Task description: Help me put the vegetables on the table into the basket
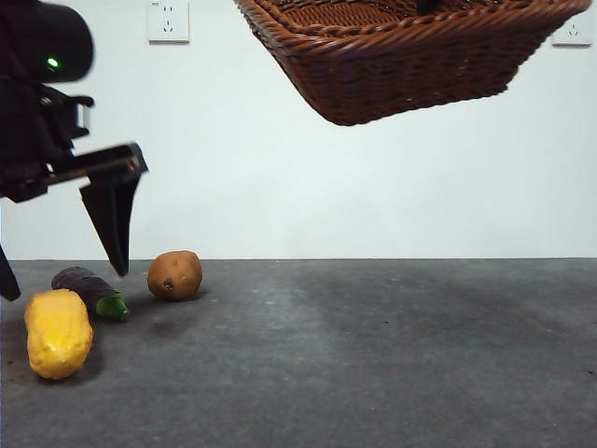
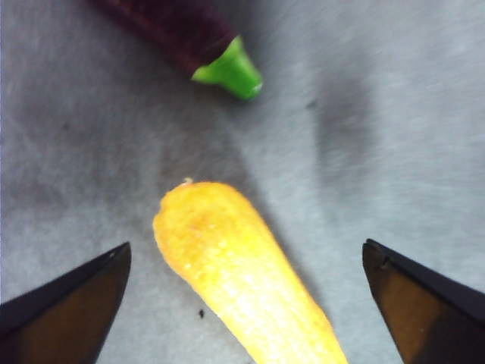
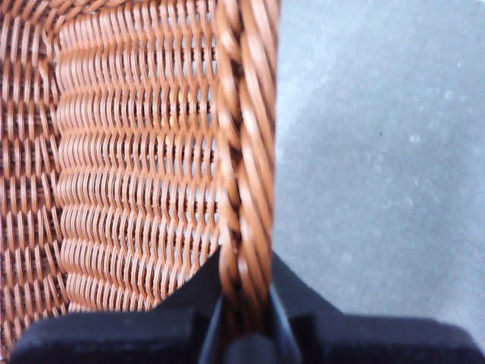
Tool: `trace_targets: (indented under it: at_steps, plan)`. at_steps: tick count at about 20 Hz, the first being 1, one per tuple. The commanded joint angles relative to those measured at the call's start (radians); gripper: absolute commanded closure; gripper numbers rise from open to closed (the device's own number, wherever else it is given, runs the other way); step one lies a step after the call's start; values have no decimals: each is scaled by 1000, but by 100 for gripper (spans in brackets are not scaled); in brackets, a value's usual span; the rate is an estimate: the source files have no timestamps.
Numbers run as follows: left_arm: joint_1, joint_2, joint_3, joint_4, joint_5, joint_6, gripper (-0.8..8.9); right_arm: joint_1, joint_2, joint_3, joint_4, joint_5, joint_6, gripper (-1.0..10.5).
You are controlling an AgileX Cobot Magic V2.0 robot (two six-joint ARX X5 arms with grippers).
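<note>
Front view first: I've got the brown woven wicker basket (image 1: 410,56) hanging tilted in the air at top, well above the dark grey speckled table (image 1: 373,355), w/ nothing under it. The three veg lie at the table's left end: bumpy yellow corn cob (image 1: 58,333) nearest the cam, dark purple eggplant w/ bright green cap (image 1: 90,291) just behind it, tan-brown potato (image 1: 175,274) a bit further right, apart from both. A big dark arm comes in from the left edge, one black jaw pointing down above the eggplant; by the wrist view that's my left gripper (image 1: 65,271). Left wrist view: left gripper's jaws stand wide apart, corn cob lying lengthwise between them but touching neither, eggplant cap beyond its tip. So I judge I'm lined up for a straddle grasp on the corn, not yet down on it; it's rounded, so I'd want to close across the middle or it may roll out. Right wrist view: right gripper (image 3: 246,318) is pinched tight on the basket's braided rim, one jaw inside, one outside, bare table off to the side. Prob. holding it aloft to bring it over to the veg, since nothing's in the part of the basket I can see.
</note>
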Motion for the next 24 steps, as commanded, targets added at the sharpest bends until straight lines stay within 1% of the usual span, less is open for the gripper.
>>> trace_targets:
  at_steps: [1,6,7,8,10,11,12,15,18,22,24]
  plan:
    - [-7,48,16,-32,-12,-47,186,3,-11,2,1,-8,-22,958]
    - [-8,108,16,-49,-13,-117,191,3,-11,2,-2,-8,-44,958]
    - [-10,114,16,-50,-13,-126,218,3,-11,2,-2,-8,-45,958]
    - [-13,117,16,-49,-13,-126,302,3,-11,2,-2,-8,-47,958]
    - [-22,117,16,-43,-11,-125,534,3,-11,2,-2,-8,-48,958]
    - [-27,117,16,-41,-5,-125,625,3,-11,2,-2,-8,-48,958]
    - [-30,118,16,-41,6,-125,700,3,-11,2,-3,-9,-48,958]
    - [-34,118,16,-39,17,-125,825,3,-11,2,-9,-16,-48,958]
    - [-34,118,16,-22,17,-109,822,3,-11,2,-15,-15,-48,958]
    - [-34,92,16,4,17,-11,822,3,-11,2,-48,-1,-47,958]
    - [-34,34,16,20,18,33,822,2,-10,-1,-61,31,-42,958]
